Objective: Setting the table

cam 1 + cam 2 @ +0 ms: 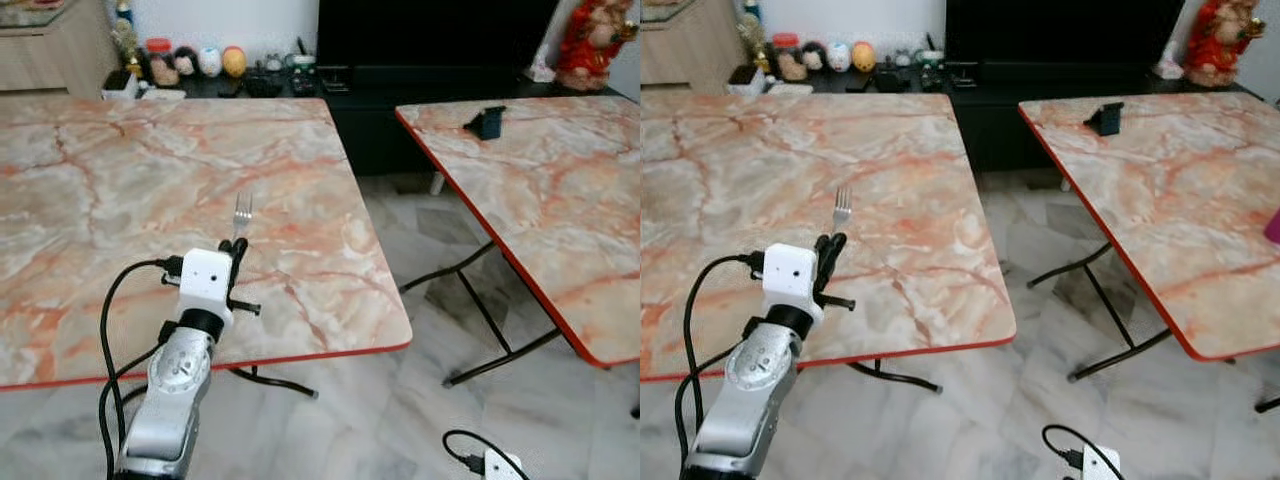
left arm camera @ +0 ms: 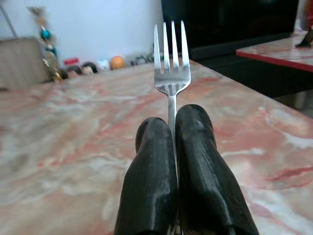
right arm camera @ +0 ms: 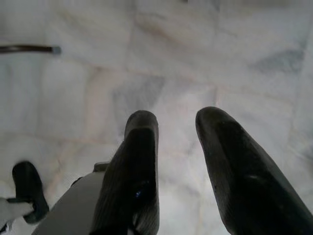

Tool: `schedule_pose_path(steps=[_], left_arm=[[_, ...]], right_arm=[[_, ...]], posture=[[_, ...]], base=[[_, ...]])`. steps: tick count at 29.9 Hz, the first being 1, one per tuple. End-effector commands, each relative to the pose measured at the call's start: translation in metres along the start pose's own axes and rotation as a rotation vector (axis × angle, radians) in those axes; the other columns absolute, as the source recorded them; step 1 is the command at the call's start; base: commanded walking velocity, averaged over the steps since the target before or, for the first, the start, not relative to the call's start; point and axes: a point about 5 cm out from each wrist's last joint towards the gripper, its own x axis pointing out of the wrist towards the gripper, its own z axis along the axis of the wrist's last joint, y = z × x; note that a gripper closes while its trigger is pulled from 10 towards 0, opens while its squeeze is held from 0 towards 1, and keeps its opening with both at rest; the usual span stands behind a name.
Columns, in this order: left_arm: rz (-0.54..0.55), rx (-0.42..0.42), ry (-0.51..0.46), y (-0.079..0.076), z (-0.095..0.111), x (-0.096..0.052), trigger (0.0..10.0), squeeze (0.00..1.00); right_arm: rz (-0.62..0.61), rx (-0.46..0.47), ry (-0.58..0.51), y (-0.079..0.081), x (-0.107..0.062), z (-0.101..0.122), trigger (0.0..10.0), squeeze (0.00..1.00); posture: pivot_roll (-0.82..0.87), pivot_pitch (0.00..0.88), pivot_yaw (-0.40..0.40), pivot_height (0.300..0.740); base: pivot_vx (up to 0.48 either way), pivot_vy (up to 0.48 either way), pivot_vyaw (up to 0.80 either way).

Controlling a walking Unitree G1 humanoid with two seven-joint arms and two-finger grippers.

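The left arm reaches up over the front edge of the desk (image 1: 100, 170). Its left gripper (image 1: 238, 247) pinches the handle of a fork (image 1: 242, 210), with the prongs sticking out toward the far edge. The fork is above the desk, nearer its front edge and right side.

The left wrist view shows the two black fingers (image 2: 195, 161) pressed tight on the thin handle. The right wrist view shows the right gripper (image 3: 178, 127) hanging low over the floor (image 3: 195, 58), fingers a little apart.

A second desk (image 1: 560, 190) stands well apart on the right, with a small dark thing (image 1: 486, 122) near its far edge. Little round toys (image 1: 210, 60) sit on a dark shelf behind.
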Motion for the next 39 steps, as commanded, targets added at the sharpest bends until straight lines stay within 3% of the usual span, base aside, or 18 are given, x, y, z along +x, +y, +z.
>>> schedule_pose_path(steps=[1,26,34,39], left_arm=[[-0.028,-0.006,-0.008,-0.0085,0.0013,0.0011,10.0,0.0],[0.001,-0.002,-0.005,-0.0049,0.0017,0.0027,10.0,0.0],[0.005,0.003,-0.003,-0.0036,0.0019,0.0031,10.0,0.0],[0.007,0.004,-0.003,-0.0036,0.002,0.0032,10.0,0.0]], right_arm=[[-0.02,0.007,-0.009,-0.0065,-0.0006,0.0005,10.0,0.0],[-0.039,-0.008,-0.014,-0.0067,-0.0002,0.0024,10.0,0.0],[-0.041,-0.002,-0.016,-0.0064,-0.0002,0.0026,10.0,0.0],[-0.049,0.012,-0.017,-0.0068,-0.0003,0.0023,10.0,0.0]], posture=[[0.12,0.0,-0.1,0.74],[0.11,0.0,-0.099,0.74],[0.11,0.0,-0.097,0.74],[0.11,0.0,-0.097,0.74]], base=[[0.0,-0.319,0.0],[0.0,-0.358,0.0],[0.0,-0.363,0.73],[0.0,-0.363,0.0]])
